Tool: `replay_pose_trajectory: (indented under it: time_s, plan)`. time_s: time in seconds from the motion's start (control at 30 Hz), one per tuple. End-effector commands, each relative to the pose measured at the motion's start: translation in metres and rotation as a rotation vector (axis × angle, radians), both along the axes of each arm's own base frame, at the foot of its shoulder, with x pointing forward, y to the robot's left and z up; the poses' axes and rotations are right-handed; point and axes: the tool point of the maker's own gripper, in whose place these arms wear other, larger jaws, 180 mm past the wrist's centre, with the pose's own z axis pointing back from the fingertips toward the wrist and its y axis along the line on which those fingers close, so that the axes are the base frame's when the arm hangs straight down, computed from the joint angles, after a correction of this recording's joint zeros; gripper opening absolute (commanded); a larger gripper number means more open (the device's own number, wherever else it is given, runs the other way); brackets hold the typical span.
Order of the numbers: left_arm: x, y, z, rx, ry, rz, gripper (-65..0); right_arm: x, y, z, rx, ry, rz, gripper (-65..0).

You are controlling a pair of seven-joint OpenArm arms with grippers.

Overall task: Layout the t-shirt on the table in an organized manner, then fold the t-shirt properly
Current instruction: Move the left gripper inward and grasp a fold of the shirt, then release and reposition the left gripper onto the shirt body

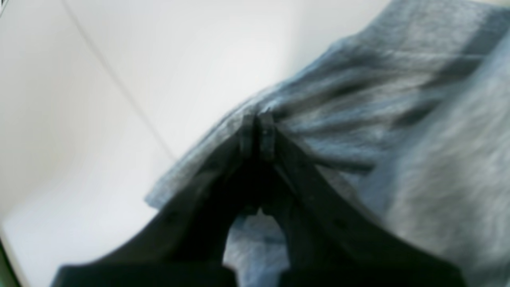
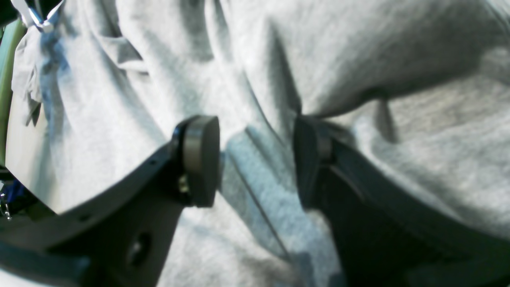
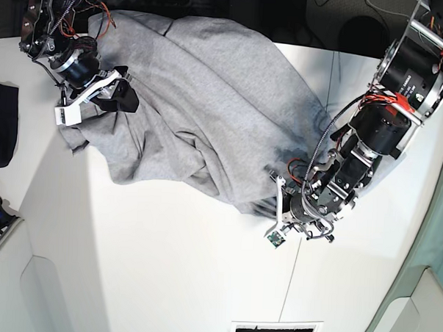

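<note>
1. Nearest the lens in the left wrist view, the left claw [image 1: 257,137] has its jaws pressed together on a pinch of the t-shirt [image 1: 358,103]; pleats fan out from the pinch, which suggests the cloth is under tension there.
2. Left claw in the base view [image 3: 278,205]: it grips the edge of the t-shirt [image 3: 202,99] nearest the camera, where the cloth gathers to a point. Holding an edge rather than the bulk probably serves to draw the garment flat.
3. Right claw [image 2: 257,159]: its blocky pads [image 2: 201,159] stand apart with a ridge of grey cloth between them, not yet clamped. It appears poised to take a second hold.
4. Right claw in the base view [image 3: 111,91]: it sits at the opposite, far side of the garment, so the two arms bracket the cloth for spreading.
5. T-shirt: it lies crumpled on the white desk [image 3: 165,266], heaped toward the far edge, sleeves and collar not distinguishable. No lettering is visible.
6. Desk: a thin dark seam [image 1: 115,79] crosses it; the near half is bare, offering room for layout.
7. Stage, as a judgement: the layout step is in hand and folding has not begun.
</note>
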Motion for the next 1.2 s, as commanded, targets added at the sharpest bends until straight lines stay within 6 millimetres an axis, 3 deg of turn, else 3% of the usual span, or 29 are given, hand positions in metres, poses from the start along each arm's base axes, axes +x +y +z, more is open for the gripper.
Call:
replay_pose_trajectory:
  time_s: [0.0, 0.2, 0.47, 0.57, 0.7, 0.83, 1.0, 1.17]
  plan:
    - [0.034, 0.02, 0.039, 0.036, -0.1, 0.046, -65.0, -0.016, -0.008, -0.012, -0.051, 0.086, 0.022, -34.2]
    - [0.065, 0.068, 0.085, 0.107, -0.202, 0.178, -65.0, -0.024, -0.006, -0.016, -0.053, 0.129, 0.044, -34.2]
    - [0.076, 0.124, 0.117, 0.182, -0.259, 0.263, -65.0, -0.027, -0.006, -0.017, -0.053, 0.138, 0.046, -34.2]
    - [0.082, 0.134, 0.133, 0.19, -0.289, 0.283, -65.0, -0.027, -0.006, -0.017, -0.05, 0.137, 0.045, -34.2]
    - [0.078, 0.12, 0.123, 0.142, -0.197, 0.224, -65.0, -0.018, 0.0, -0.006, 0.002, 0.094, 0.028, -34.2]
    - [0.063, 0.093, 0.105, 0.005, -0.058, 0.18, -65.0, 0.008, 0.005, 0.029, 0.021, -0.031, 0.038, -34.2]
    - [0.038, 0.037, 0.105, -0.153, 0.031, 0.043, -58.0, 0.044, 0.007, 0.08, -0.02, -0.2, 0.066, -34.2]
    - [-0.018, -0.026, 0.106, -0.222, 0.04, -0.142, -58.0, 0.086, 0.006, 0.111, -0.029, -0.312, 0.062, -34.2]
